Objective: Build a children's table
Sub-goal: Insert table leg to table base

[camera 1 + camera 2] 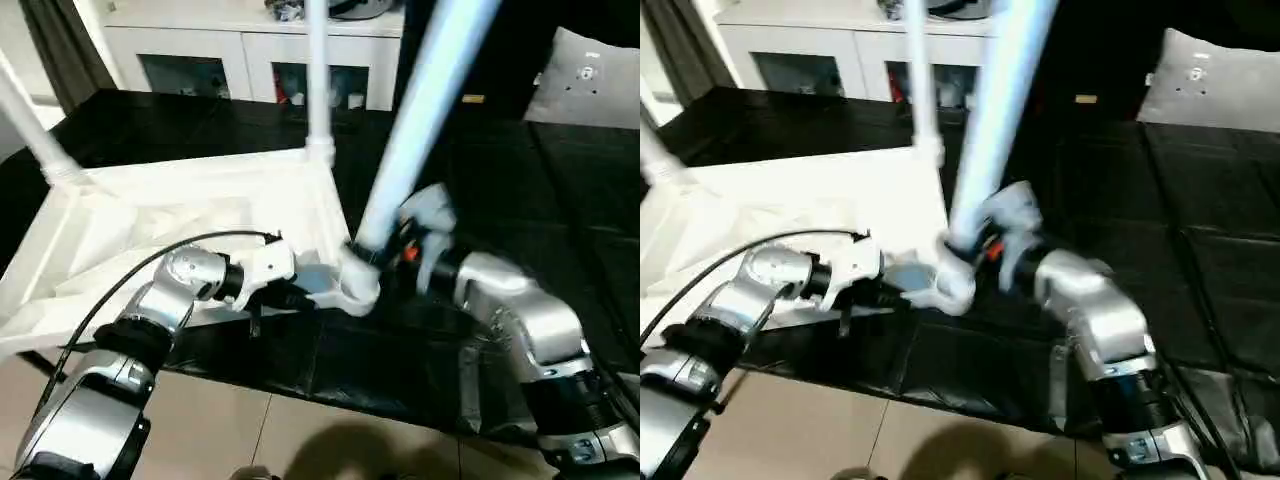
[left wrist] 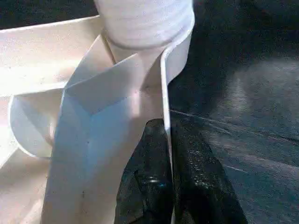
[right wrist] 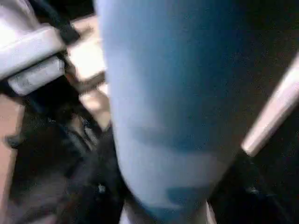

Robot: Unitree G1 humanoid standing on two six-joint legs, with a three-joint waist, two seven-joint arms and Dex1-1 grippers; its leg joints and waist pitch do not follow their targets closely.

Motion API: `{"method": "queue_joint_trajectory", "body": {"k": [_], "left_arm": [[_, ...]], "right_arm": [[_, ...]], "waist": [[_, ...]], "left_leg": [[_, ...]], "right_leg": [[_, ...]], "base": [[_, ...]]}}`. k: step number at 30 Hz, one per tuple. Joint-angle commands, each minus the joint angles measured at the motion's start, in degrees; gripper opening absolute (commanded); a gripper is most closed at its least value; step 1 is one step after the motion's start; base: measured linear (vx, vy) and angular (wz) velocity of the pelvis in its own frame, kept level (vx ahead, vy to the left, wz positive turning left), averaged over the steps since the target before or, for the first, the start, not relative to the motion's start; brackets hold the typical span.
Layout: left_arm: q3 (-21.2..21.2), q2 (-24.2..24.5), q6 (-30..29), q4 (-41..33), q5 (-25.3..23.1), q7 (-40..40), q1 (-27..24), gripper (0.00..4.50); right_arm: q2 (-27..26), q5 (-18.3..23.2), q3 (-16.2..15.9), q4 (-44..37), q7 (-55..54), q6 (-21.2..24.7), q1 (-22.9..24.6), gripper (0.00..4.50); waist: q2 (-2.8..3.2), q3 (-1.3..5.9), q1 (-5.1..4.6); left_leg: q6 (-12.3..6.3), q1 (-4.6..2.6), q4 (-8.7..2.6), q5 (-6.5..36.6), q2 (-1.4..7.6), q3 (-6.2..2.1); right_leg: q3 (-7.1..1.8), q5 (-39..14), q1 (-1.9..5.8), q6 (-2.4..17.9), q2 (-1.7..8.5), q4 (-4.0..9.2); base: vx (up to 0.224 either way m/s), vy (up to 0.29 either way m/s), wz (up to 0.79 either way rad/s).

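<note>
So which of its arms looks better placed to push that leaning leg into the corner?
Probably the right. Its right gripper holds the leaning leg just above the corner socket, so it can likely steer it in. The left gripper is pinched on the table top's rim, steadying it.

We saw a white tabletop (image 1: 190, 200) with white legs (image 1: 425, 120), black fingers (image 2: 154, 186), silver forearms (image 1: 520, 310), a black worktop (image 1: 560, 180) and a white cabinet (image 1: 250, 50).
</note>
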State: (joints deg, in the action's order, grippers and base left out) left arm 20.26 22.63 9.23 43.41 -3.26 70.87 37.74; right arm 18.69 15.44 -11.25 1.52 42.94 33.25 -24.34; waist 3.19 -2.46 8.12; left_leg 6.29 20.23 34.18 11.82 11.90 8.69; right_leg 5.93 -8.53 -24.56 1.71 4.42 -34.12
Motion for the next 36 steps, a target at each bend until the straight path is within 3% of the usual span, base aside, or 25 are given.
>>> {"method": "queue_joint_trajectory", "body": {"k": [1,9,14,20,26,28,30,32,33,36], "left_arm": [[2.62,0.97,1.02,-1.91,-2.75,1.45,-1.45,0.0],[2.87,2.24,-0.48,-7.45,-2.4,2.45,-3.81,0.0],[3.33,2.96,-0.68,-9.87,-2.66,2.98,-4.81,0.0],[4.09,3.2,-0.86,-12.51,-3.39,2.84,-5.83,0.0],[3.29,3.01,-1.28,-12.06,-3.92,0.01,-5.48,0.0],[2.73,2.89,-1.84,-11.88,-3.5,-0.55,-5.51,0.0],[2.47,2.83,-1.99,-11.66,-3.42,-0.96,-5.49,0.0],[2.25,2.64,-2.07,-11.33,-3.36,-1.4,-5.41,0.0],[2.02,2.47,-2.22,-11.15,-3.2,-1.69,-5.36,0.0],[1.75,2.29,-2.45,-11.06,-3.09,-2.19,-5.36,0.0]], "right_arm": [[0.64,0.28,-1.22,-0.25,0.92,2.67,-0.29,1.88],[1.49,-1.16,-2.69,1.89,0.96,4.97,-2.23,1.88],[1.81,-1.6,-3.33,2.66,1.6,6.12,-2.71,1.88],[-0.12,-0.86,-2.79,5.88,1.7,5.49,-2.72,1.88],[-0.81,1.88,0.43,6.49,2.35,2.55,0.34,1.88],[-1.67,3.82,3.31,7.33,3.3,-0.42,3.21,1.88],[-2.47,4.75,5.2,8.22,3.58,-2.76,5.09,1.88],[-2.59,4.79,5.58,8.58,3.98,-4.49,6.54,1.88],[-2.71,4.51,5.72,8.76,3.9,-6.12,7.8,1.88],[-2.91,3.77,5.75,8.76,3.26,-9.47,9.87,1.88]], "waist": [[-0.61,4.1,-0.11],[-0.55,3.93,-0.26],[-0.49,4.1,-0.36],[-0.32,4.03,-0.82],[-0.37,3.91,-1.14],[-0.02,4.0,-1.0],[-0.1,4.1,-0.92],[-0.29,4.06,-0.96],[0.21,4.02,-1.04],[-0.08,4.04,-0.87]], "left_leg": [[-1.91,0.41,-3.67,5.94,0.64,0.54],[-1.26,0.22,-3.84,7.02,0.48,0.52],[-1.18,0.35,-3.8,6.08,0.63,0.43],[-0.88,0.27,-3.88,7.42,0.57,0.43],[-1.1,0.09,-3.96,8.48,0.52,0.45],[-1.27,-0.02,-3.9,8.74,0.66,0.43],[-1.42,0.06,-3.98,8.95,0.7,0.37],[-1.53,0.15,-4.02,8.97,0.65,0.34],[-1.55,0.08,-4.02,9.14,0.61,0.35],[-1.88,0.05,-3.95,9.34,0.5,0.47]], "right_leg": [[-2.93,-16.42,4.55,6.22,3.56,3.8],[-2.82,-21.36,4.35,3.99,3.52,4.44],[-2.87,-17.96,4.44,4.99,3.49,3.95],[-2.78,-18.08,4.46,5.67,3.49,4.06],[-2.7,-20.79,4.46,4.85,3.51,4.54],[-2.78,-20.32,4.32,5.14,3.65,4.59],[-2.67,-18.91,4.42,5.82,3.6,4.46],[-2.59,-18.15,4.55,6.2,3.5,4.34],[-2.58,-18.28,4.51,6.34,3.48,4.43],[-2.55,-19.98,4.51,5.79,3.54,4.7]], "base": [[0.0,0.0,0.0],[0.0,0.0,0.0],[0.0,0.0,0.0],[0.0,0.0,0.0],[0.0,0.0,0.0],[0.0,0.0,0.0],[0.0,0.0,0.0],[0.0,0.0,0.0],[0.0,0.0,0.0],[0.0,0.0,0.0]]}}
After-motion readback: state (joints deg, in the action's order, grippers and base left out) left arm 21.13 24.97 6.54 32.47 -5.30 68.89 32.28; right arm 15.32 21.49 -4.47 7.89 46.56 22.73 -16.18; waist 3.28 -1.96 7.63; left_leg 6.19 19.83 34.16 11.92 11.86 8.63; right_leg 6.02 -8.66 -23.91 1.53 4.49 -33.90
